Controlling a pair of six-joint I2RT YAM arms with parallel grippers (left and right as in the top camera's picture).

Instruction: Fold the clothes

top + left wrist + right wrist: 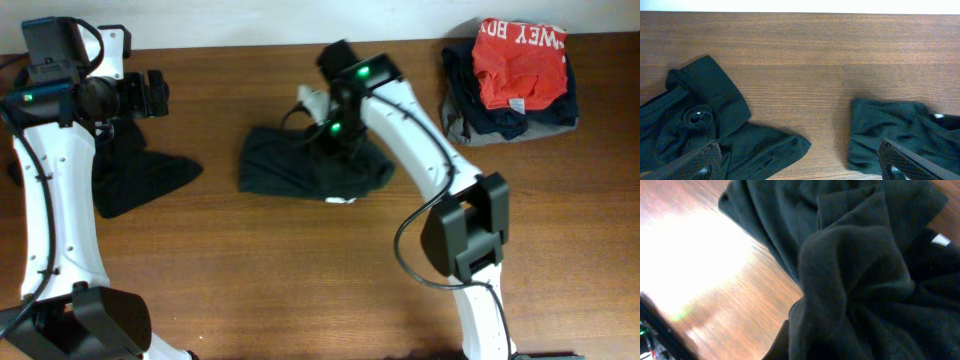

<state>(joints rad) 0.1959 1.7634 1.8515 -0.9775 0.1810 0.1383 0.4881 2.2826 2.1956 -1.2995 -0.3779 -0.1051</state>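
- The brown wooden table [300, 270] carries everything.
- A crumpled dark green soft T-shirt [280, 170] lies mid-table.
- A second dark crumpled T-shirt [140, 180] lies at the left, beneath the left arm.
- A folded clothes stack [520, 80], topped by orange cloth with white lettering, sits in the far right corner.
- The right gripper [328, 140] is clamped tight on the mid-table shirt's bunched cloth.
- The left gripper [155, 92] hangs spread wide, holding nothing.

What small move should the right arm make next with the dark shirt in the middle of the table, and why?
Probably open the right gripper and let go of the cloth. Its jaws are shut, seemingly on a gathered fold of the middle shirt, which lies crumpled rather than flat. The left gripper hangs open by the other shirt.
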